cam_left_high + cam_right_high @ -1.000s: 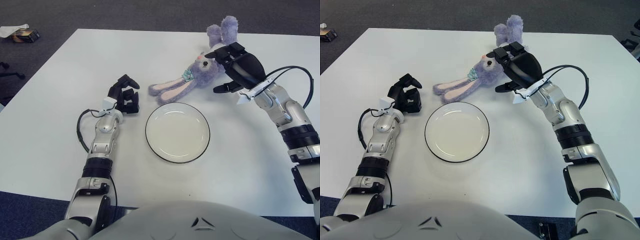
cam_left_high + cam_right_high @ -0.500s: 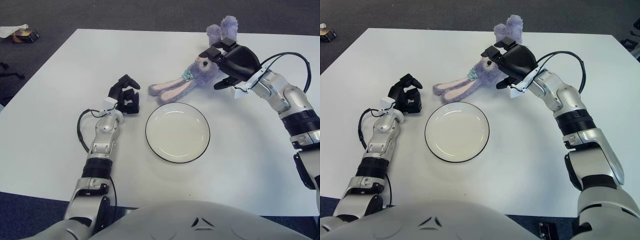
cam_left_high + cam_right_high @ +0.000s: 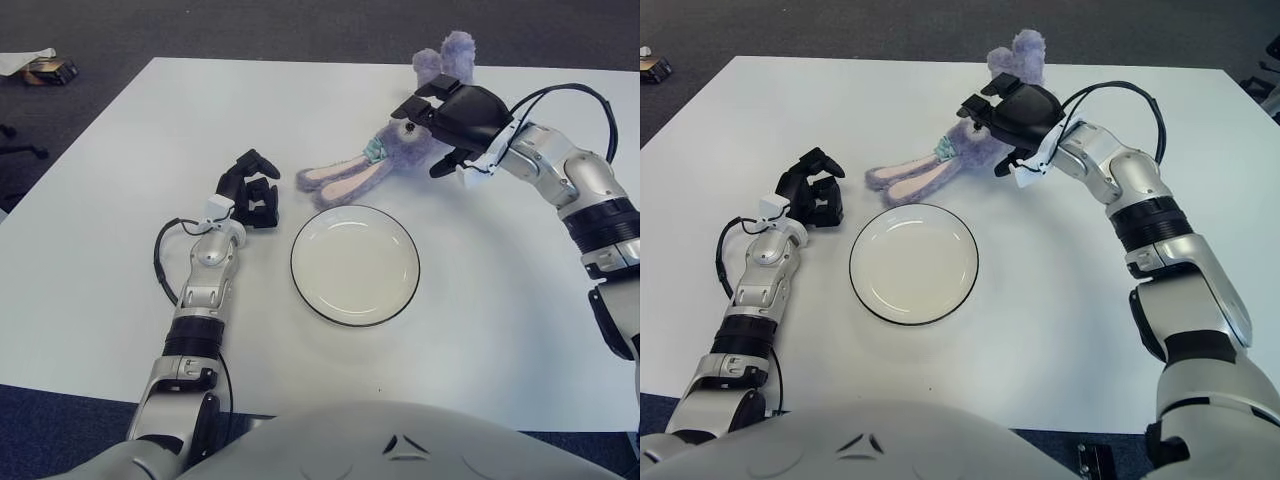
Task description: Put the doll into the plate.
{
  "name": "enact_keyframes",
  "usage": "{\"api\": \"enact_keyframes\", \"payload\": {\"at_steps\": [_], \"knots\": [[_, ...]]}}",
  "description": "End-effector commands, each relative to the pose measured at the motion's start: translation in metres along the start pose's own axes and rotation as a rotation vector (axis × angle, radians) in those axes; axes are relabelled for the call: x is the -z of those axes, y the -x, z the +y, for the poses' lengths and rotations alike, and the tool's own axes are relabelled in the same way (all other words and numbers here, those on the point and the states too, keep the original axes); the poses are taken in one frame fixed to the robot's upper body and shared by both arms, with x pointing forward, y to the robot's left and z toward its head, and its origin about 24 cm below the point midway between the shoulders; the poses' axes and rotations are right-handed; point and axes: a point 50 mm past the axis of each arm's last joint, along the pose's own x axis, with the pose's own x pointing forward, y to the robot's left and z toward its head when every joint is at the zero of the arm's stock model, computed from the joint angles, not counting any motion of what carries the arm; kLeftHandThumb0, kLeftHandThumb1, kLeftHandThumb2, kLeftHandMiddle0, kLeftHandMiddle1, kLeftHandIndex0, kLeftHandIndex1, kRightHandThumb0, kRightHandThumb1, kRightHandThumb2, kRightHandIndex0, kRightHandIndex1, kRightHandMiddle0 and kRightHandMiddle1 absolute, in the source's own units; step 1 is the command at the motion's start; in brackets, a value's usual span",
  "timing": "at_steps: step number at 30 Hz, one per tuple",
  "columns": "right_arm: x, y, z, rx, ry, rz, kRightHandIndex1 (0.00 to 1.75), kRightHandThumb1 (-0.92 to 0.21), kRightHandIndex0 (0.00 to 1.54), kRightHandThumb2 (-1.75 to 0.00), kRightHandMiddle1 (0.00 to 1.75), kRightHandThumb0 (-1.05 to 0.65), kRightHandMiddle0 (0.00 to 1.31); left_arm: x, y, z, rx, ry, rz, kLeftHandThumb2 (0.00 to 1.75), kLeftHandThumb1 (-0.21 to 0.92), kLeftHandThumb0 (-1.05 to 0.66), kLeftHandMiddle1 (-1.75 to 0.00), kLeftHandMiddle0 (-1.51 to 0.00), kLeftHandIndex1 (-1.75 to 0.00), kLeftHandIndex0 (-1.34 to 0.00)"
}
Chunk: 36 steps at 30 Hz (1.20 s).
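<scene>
Right hand (image 3: 455,118) has slid further over the doll (image 3: 385,155), fingers spread across its body, grip not closed | doll lies on the table (image 3: 120,300) just behind the plate (image 3: 355,265) | left hand (image 3: 250,190) left of plate, fingers curled, holding nothing

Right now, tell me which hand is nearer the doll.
Right. The right hand is over the doll's body at the far side of the table, fingers spread above it. The left hand is off to the doll's left, beside the plate, fingers curled.
</scene>
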Motion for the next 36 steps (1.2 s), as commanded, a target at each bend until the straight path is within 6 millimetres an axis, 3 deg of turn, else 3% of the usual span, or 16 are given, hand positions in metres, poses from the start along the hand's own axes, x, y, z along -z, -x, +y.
{"api": "enact_keyframes", "payload": {"at_steps": [1, 19, 27, 36], "knots": [[0.003, -0.008, -0.008, -0.014, 0.029, 0.012, 0.38, -0.62, 0.05, -0.61, 0.56, -0.80, 0.00, 0.028, 0.019, -0.004, 0.008, 0.004, 0.126, 1.42, 0.23, -0.52, -1.75, -1.20, -1.75, -0.69], [0.007, -0.029, 0.002, -0.082, 0.000, 0.012, 0.41, -0.79, 0.12, -0.42, 0.56, -0.91, 0.00, 0.027, 0.021, -0.006, 0.004, 0.003, 0.120, 1.43, 0.22, -0.52, -1.75, -1.20, -1.75, -0.69], [0.005, -0.037, 0.006, -0.117, 0.003, 0.016, 0.65, -0.85, 0.12, -0.29, 0.58, -0.97, 0.00, 0.026, 0.023, -0.007, 0.005, 0.000, 0.112, 1.42, 0.23, -0.52, -1.75, -1.20, -1.75, -0.69], [0.003, -0.052, 0.024, -0.208, -0.008, 0.060, 0.87, -0.83, 0.12, -0.26, 0.60, -0.98, 0.00, 0.026, 0.025, -0.008, 0.006, 0.003, 0.111, 1.42, 0.23, -0.52, -1.75, -1.19, -1.75, -0.69]]}}
